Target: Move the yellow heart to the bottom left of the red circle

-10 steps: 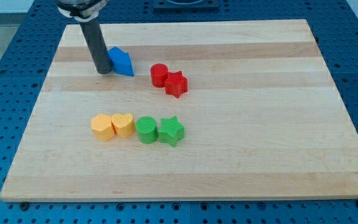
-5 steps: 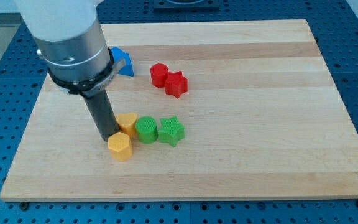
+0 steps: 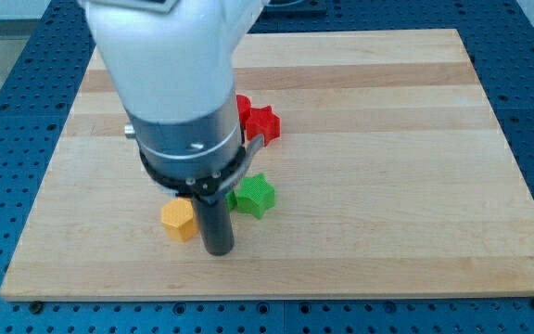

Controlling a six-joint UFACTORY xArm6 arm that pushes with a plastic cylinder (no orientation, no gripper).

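My tip [image 3: 218,250] rests on the wooden board [image 3: 387,186] near the view's bottom, just right of a yellow hexagon-like block [image 3: 180,220] and below-left of the green star [image 3: 251,196]. The arm's wide body covers the middle left of the board. The yellow heart does not show; it is hidden behind the arm. Only the right edge of the red circle [image 3: 242,106] shows beside the arm, with the red star [image 3: 264,123] touching it on its right.
Most of the green circle and all of the blue block are hidden behind the arm. A blue perforated table [image 3: 7,111] surrounds the board on all sides.
The arm has moved toward the view's bottom right, from left of the yellow heart to right of the yellow hexagon. It now hides the heart, most of the green circle and the blue block.
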